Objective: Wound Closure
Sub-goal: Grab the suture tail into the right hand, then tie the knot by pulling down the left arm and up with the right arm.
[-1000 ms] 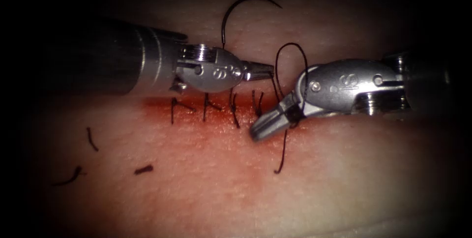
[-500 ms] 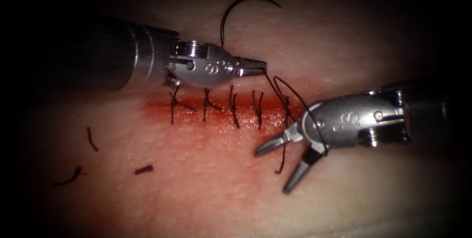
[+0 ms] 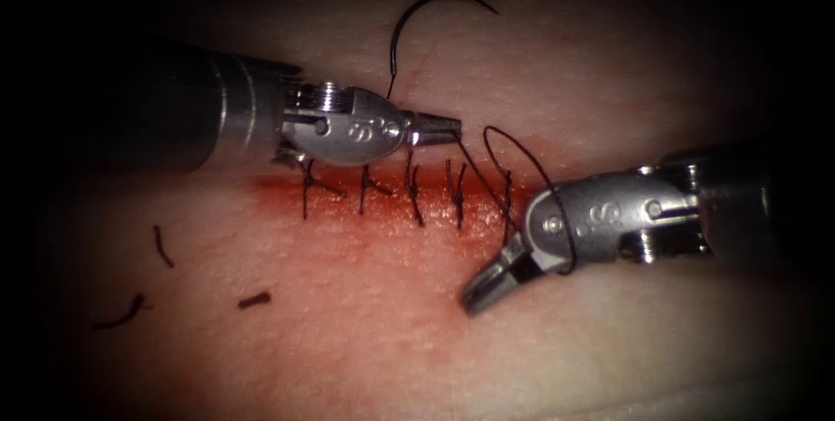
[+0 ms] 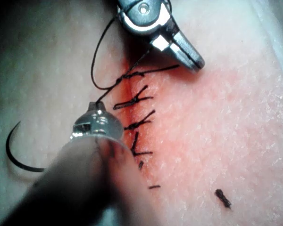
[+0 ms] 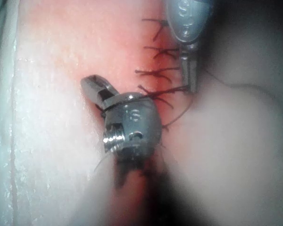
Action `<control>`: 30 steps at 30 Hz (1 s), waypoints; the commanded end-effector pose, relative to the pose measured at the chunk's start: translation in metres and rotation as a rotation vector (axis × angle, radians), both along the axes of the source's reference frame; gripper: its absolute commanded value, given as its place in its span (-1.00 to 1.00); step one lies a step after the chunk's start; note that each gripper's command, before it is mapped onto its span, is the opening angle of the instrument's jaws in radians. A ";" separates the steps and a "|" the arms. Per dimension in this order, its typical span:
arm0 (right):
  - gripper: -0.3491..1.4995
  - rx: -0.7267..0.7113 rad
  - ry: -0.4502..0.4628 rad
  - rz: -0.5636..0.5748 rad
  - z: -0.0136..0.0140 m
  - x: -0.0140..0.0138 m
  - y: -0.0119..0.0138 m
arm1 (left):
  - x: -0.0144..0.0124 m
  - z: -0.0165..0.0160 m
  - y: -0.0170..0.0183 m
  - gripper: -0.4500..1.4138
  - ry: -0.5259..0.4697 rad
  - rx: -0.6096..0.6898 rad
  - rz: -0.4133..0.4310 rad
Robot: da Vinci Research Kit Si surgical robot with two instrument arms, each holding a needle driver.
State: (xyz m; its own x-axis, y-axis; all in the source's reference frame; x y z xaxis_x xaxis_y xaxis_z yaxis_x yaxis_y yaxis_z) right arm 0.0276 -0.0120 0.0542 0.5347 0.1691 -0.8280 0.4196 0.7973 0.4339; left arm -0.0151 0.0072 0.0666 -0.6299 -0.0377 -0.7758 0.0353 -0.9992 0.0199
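Two end effectors over the tissue, one on each side of the stitched cut. Left end effector: clenched on the thread at the jaw tips, just above the cut's upper edge; same grip seen in the left wrist view. Right end effector: jaws closed, pointing down and to the left, below the right end of the cut; loop of thread draped around its wrist. Cannot tell whether a short thread end is pinched between those closed jaws. Seen also in the right wrist view.

Needle: free, lying on the tissue above the left end effector, well apart from the cut, not in the tissue, held by neither tool; also seen in the left wrist view.

Four tied stitches across the cut, with red fluid around them. Three cut ends of thread loose on the tissue to the lower left.
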 end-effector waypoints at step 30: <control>-1.00 -0.015 0.021 0.424 0.0028 -0.0042 0.0107 | 0.0050 -0.0091 -0.0165 -1.00 0.029 0.046 0.272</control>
